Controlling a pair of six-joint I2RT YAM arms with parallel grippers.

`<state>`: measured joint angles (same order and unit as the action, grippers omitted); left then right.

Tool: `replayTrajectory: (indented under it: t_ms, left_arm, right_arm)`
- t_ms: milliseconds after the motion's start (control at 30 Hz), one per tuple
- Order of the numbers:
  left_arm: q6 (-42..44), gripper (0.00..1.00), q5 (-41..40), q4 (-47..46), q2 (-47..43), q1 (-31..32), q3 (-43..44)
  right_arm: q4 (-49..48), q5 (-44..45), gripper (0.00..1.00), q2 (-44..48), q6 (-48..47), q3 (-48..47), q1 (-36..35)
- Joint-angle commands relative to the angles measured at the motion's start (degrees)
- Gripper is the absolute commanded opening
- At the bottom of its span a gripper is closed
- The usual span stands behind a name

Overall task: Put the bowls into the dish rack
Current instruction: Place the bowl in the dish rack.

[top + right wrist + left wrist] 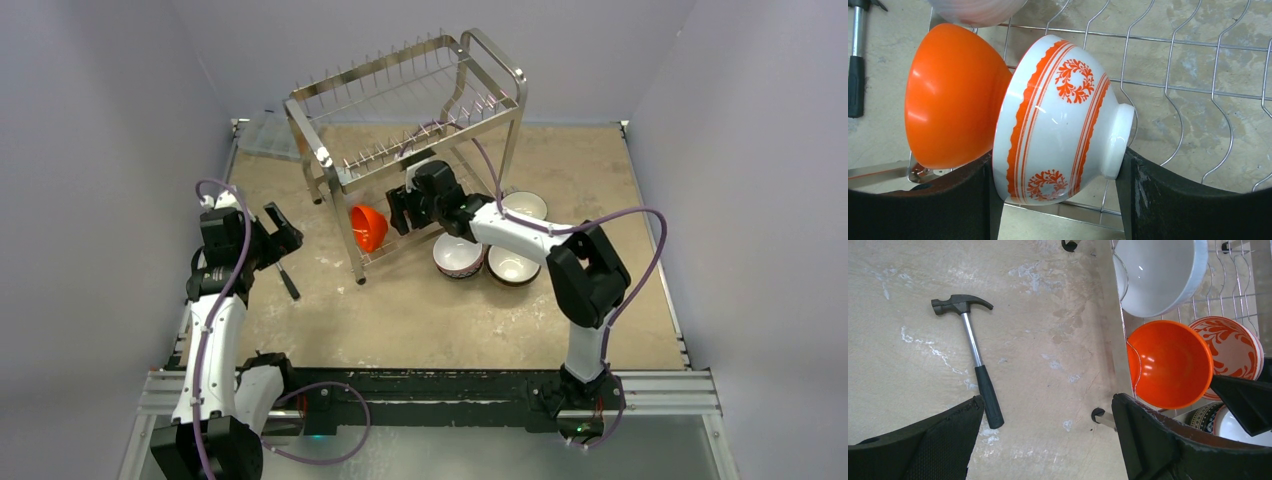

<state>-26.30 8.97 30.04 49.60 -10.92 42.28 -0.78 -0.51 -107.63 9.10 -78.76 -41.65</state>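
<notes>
White ceramic bowl with red floral bands | right gripper clamps it rim-to-foot | plain orange bowl at nine o'clock | likely stiff, slick, chippable | left gripper gaping, empty

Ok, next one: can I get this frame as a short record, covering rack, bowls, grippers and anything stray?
rack: dish rack, two tiers, on the table
in rack: orange bowl, floral bowl, white bowl, on edge
not yet loaded: three loose bowls right of the rack
right gripper: closed on the floral bowl, rim to foot, beside the orange bowl
left gripper: open, empty, left of the rack
stray: hammer lying near the left gripper
</notes>
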Motion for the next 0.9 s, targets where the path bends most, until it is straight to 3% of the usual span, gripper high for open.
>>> replayTrajectory:
  t_ms: [0, 300, 867]
  left_arm:
    - [1.26, 0.97, 0.07, -2.1, -0.03, -0.41, -0.18]
    - [1.26, 0.96, 0.32, -2.2, -0.03, -0.38, -0.26]
    - [1.26, 0.96, 0.35, -2.25, 0.14, -0.41, -0.33]
  right_arm:
    - [-1.3, 0.7, 0.0, -0.38, 2.58, -3.41, 0.06]
    - [-4.33, 4.8, 0.0, -2.87, 4.42, -8.34, 0.25]
    - [-6.12, 12.83, 0.0, -10.48, -2.62, -20.3, 0.34]
